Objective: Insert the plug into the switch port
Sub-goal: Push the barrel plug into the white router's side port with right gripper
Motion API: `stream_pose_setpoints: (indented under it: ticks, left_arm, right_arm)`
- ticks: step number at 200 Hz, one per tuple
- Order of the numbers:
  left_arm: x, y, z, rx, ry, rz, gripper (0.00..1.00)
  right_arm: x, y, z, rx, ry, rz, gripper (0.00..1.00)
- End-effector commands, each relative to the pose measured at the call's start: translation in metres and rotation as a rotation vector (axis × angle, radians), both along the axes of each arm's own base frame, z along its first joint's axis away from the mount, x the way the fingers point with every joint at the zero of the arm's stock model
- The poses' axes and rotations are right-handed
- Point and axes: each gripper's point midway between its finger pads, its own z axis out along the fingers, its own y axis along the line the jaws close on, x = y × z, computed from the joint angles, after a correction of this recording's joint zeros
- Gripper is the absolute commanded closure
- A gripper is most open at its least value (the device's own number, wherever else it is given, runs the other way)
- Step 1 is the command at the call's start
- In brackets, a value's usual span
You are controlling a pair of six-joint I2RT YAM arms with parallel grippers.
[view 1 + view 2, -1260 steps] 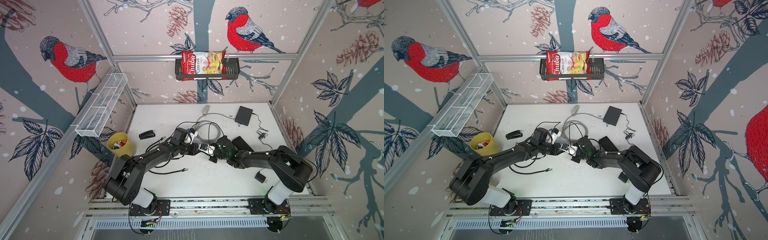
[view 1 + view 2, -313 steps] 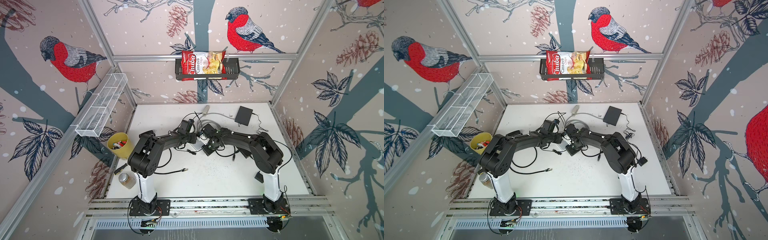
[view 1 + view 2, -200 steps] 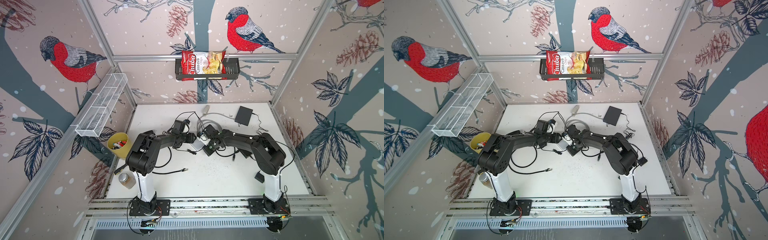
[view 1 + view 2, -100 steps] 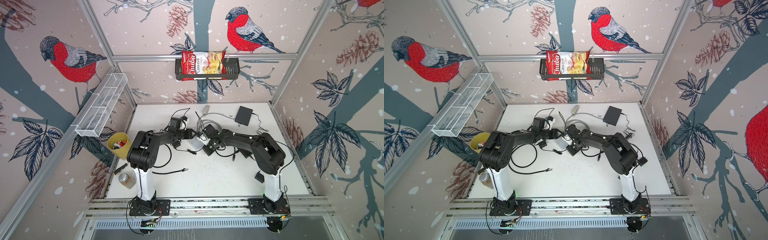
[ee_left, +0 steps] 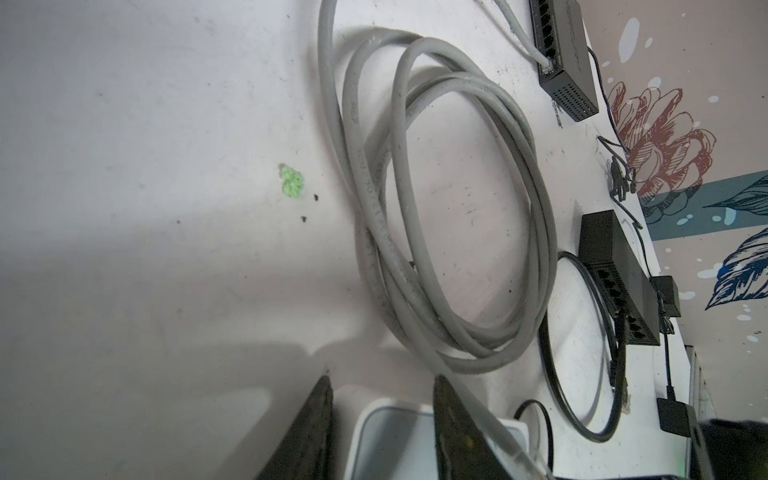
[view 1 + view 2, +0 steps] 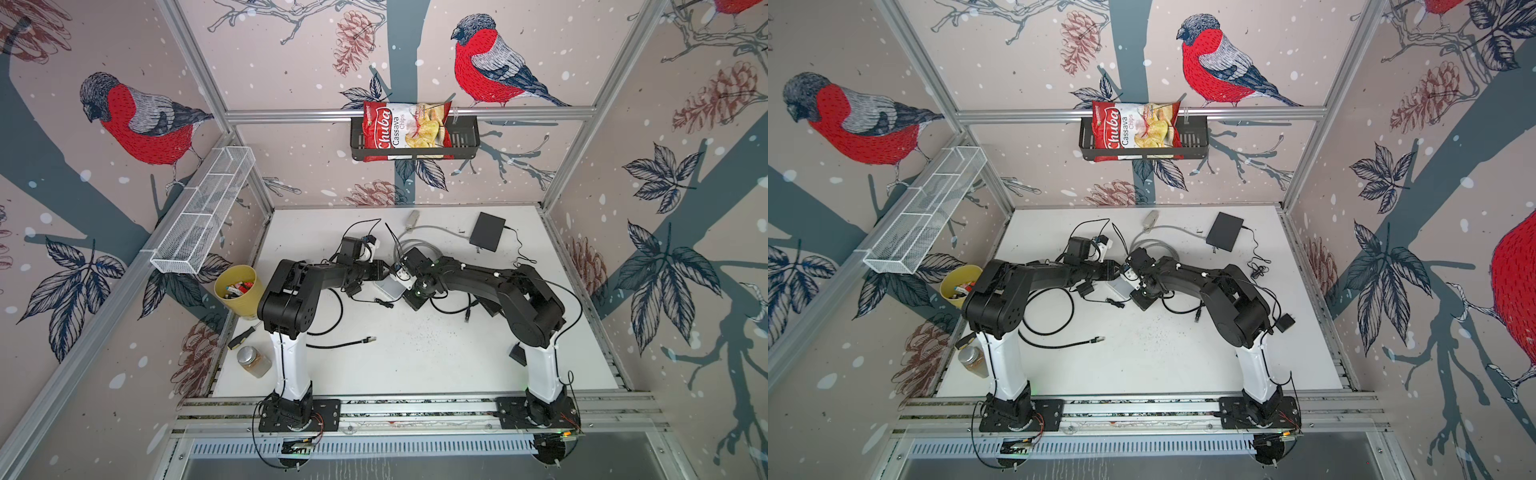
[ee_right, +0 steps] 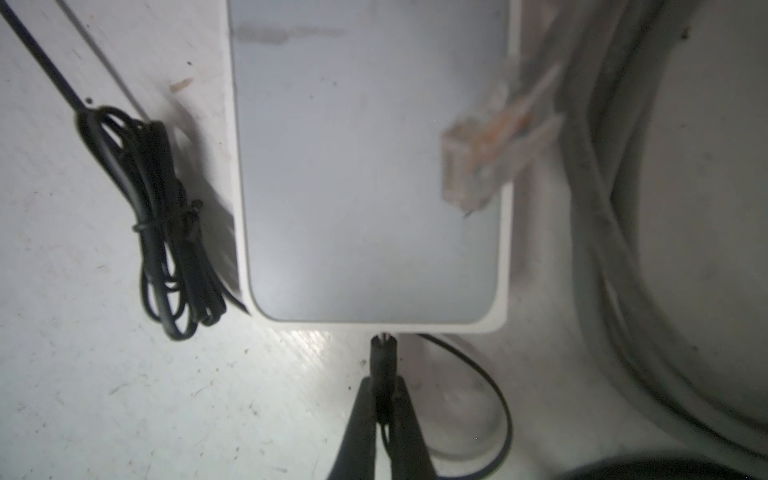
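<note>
Snugly inside right claw (image 7: pixel 382 384), black plug (image 7: pixel 382 357)

Black plug (image 7: pixel 382 361) tip meets white switch (image 7: pixel 365 166) edge.

two matching robot arms. the left arm (image 6: pixel 291 299) and the right arm (image 6: pixel 536 316) share bulky, rounded, matte black joint housings and slimmer black forearms. each has a smooth white column (image 6: pixel 540 370) as its lowest link, on a flat black base plate (image 6: pixel 328 415). thin black cables (image 6: pixel 570 299) loop along the links, and fine red wires (image 6: pixel 319 420) show at the base. small white clips (image 6: pixel 463 266) dot the right forearm. a boxy black camera module (image 6: pixel 351 249) sits at the left wrist. the left claw (image 5: pixel 383 378) and right claw (image 7: pixel 383 382) have dark, scuffed, wedge-shaped fingers tapering to narrow tips.
</note>
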Motion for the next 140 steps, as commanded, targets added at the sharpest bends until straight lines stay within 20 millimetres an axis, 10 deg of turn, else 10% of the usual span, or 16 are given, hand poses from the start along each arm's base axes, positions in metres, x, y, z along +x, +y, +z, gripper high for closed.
stream_pose_setpoints:
  ticks: [1,140]
  left_arm:
    - [-0.01,-0.012,0.004,-0.053,0.007,-0.092,0.63]
    - [-0.022,-0.027,0.011,-0.121,-0.006,-0.193,0.72]
  right_arm:
    - [-0.002,-0.015,-0.01,-0.098,-0.009,0.01,0.96]
    - [0.04,0.008,0.015,-0.091,-0.194,-0.085,0.96]
